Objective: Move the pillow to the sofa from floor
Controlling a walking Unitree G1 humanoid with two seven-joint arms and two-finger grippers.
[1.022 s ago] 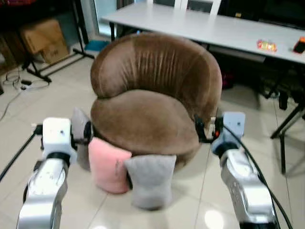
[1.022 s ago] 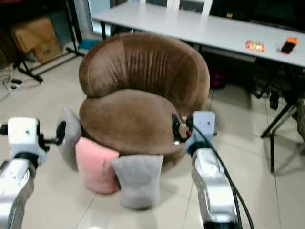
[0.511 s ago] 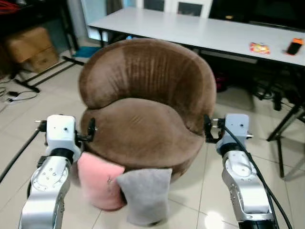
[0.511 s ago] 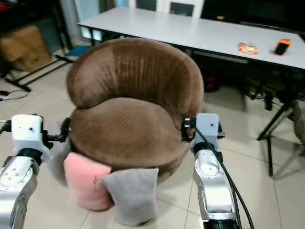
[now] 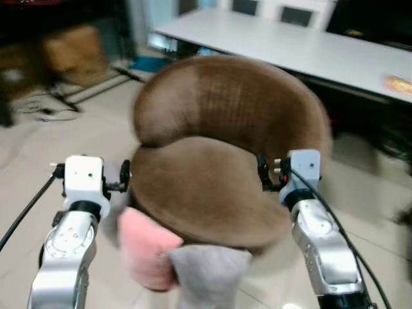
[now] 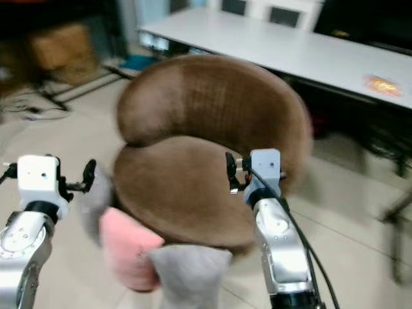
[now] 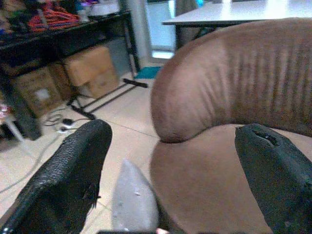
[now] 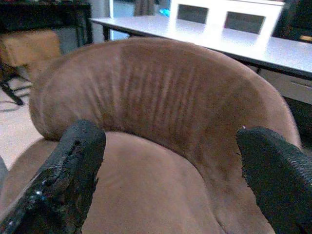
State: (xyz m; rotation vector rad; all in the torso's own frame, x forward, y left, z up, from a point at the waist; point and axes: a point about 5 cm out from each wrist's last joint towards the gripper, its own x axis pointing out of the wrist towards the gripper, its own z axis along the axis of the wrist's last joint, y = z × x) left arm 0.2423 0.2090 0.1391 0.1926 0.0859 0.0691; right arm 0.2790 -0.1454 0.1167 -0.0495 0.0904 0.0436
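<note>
approaching the sofa (image 5: 219, 161), both grippers, left (image 7: 170, 161) and right (image 8: 170, 161), raised with fingers wide apart and empty. pink pillow (image 5: 145, 248) and grey pillow (image 5: 209, 277) lean on the floor against its base. next: bend down and reach one.

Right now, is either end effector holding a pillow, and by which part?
Nothing is held. Both the left end effector and right end effector are open, and the pillows lie on the floor.

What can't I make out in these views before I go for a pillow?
- Grey pillow: lower part cut off by the bottom edge in both eye views.
- Third pillow: partly hidden behind the left arm in the eye views; base cut off in the left wrist view.
- Orange item on the white table: motion-blurred, unidentifiable.
</note>
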